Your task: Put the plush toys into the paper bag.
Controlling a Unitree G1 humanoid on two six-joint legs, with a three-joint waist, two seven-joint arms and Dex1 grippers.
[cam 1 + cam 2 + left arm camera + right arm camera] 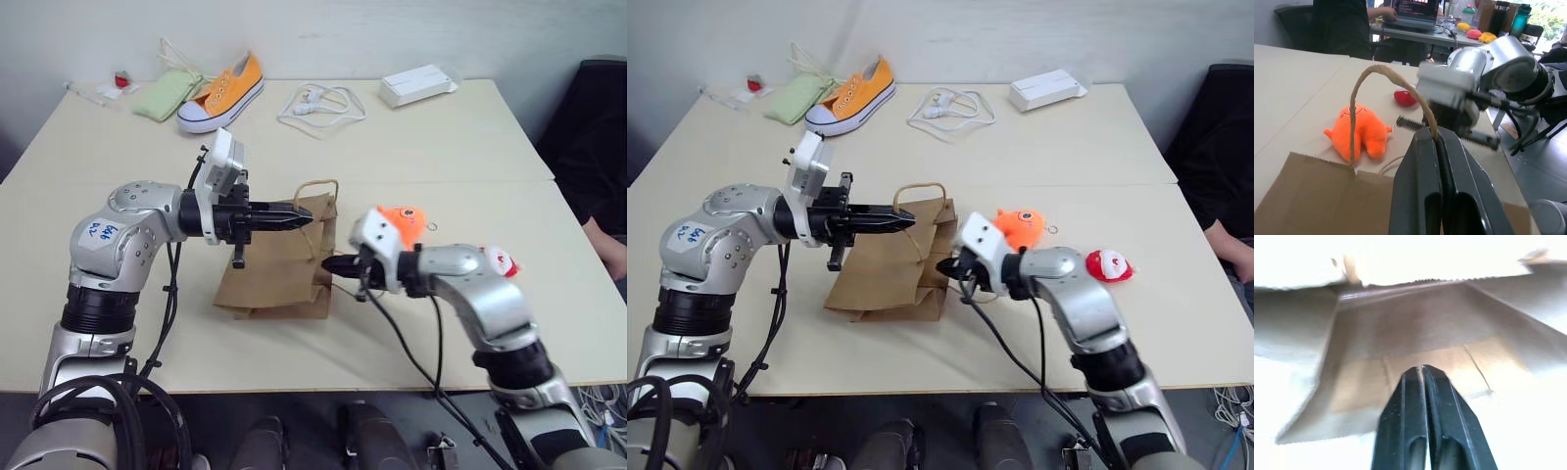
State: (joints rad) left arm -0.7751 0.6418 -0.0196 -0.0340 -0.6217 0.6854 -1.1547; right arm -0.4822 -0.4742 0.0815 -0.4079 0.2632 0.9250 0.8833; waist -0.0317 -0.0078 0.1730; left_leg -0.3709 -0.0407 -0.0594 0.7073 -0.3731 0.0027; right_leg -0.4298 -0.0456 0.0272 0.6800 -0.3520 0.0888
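Paper bag (887, 269) looks empty (both toys outside).

the paper bag (887, 269), plain brown kraft with twisted tan cord handles, is seen lying partly raised on the surface, its mouth held open and one handle loop (1382, 93) lifted upright. its inside is seen in the right wrist view. the orange fish plush (1021, 226) is laid on the surface just beside the bag's open end. the smaller red-and-white plush (1109, 265) is laid a little further off, apart from the fish.
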